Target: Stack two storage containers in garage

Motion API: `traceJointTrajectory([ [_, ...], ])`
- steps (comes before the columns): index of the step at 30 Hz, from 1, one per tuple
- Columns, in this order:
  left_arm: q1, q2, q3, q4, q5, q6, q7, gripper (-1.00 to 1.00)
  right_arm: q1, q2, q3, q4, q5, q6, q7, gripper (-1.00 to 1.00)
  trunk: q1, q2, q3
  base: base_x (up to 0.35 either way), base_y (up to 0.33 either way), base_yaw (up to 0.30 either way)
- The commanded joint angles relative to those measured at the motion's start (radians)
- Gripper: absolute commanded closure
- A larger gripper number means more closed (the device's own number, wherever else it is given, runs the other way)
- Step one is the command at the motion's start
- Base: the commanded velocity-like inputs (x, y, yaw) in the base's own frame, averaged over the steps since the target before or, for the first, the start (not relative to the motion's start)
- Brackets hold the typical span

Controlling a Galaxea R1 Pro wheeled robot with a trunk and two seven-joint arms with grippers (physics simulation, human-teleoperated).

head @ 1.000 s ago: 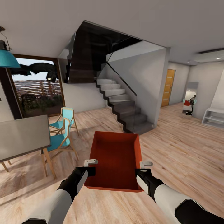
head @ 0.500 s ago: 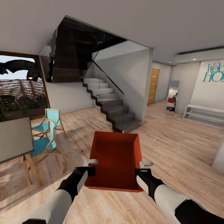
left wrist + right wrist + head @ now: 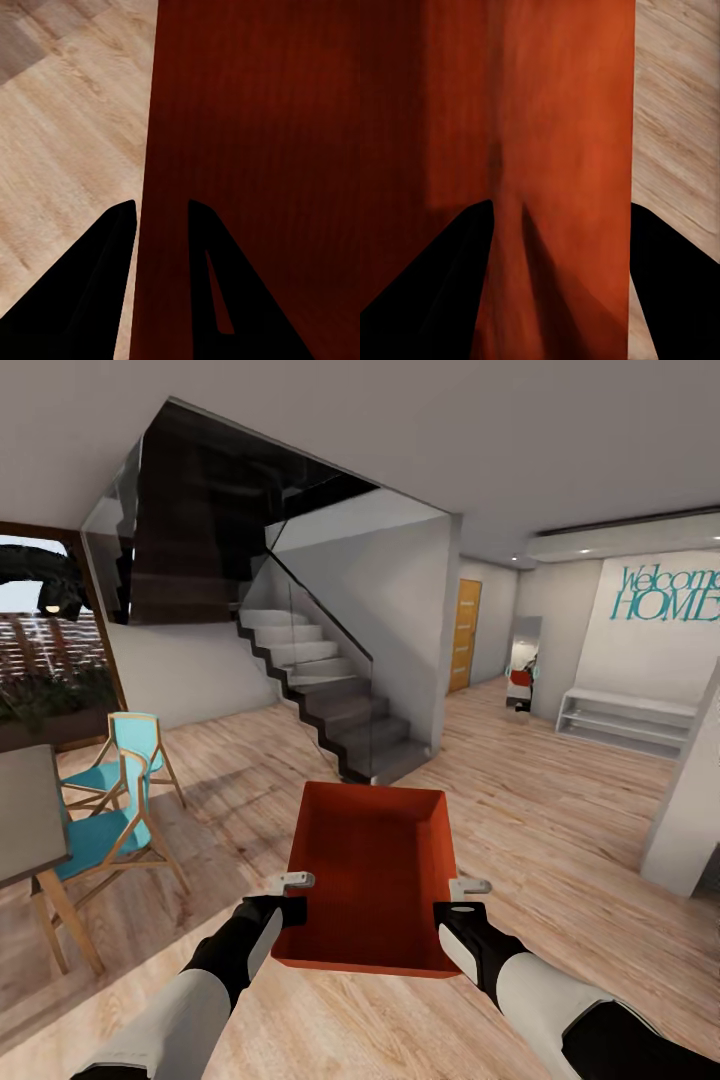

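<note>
Head view: storage container (image 3: 372,875), orange-red, open top, carried level above light wood planks (image 3: 560,830), just in front of the staircase (image 3: 325,700). Left gripper (image 3: 291,895) clamps container's left wall; right gripper (image 3: 458,901) clamps right wall. Wrist views: dark fingers (image 3: 112,277) straddle each wall. Teal chairs (image 3: 115,790) left of staircase; orange door (image 3: 464,635) right of it.

From my head camera I can read one sign: teal lettering (image 3: 668,592) on the white wall (image 3: 640,660) at about two o'clock, above a low white shelf (image 3: 625,722). It reads "Welcome" over "HOME", with the right end of both words cut by the frame edge. I find no other readable text or numbers.
</note>
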Motion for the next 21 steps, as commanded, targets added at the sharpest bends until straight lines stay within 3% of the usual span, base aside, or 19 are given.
traceJointTrajectory([
  [1, 0.001, -0.002, 0.003, 0.000, -0.008, 0.006, 0.009, 1.00, 0.000, 0.013, 0.001, -0.016, 0.020, 0.009, -0.008, 1.00, 0.000, -0.001, 0.000, 0.000, 0.000, -0.004],
  [6, 0.001, -0.002, 0.003, 0.000, -0.008, 0.007, 0.009, 1.00, 0.000, 0.013, 0.000, -0.016, 0.020, 0.009, -0.008, 1.00, 0.000, -0.001, 0.000, 0.000, 0.000, -0.113],
  [21, 0.001, -0.002, 0.003, 0.001, -0.008, 0.007, 0.009, 1.00, 0.000, 0.013, 0.000, -0.016, 0.019, 0.009, -0.008, 1.00, 0.000, -0.001, 0.000, 0.000, 0.000, -0.242],
])
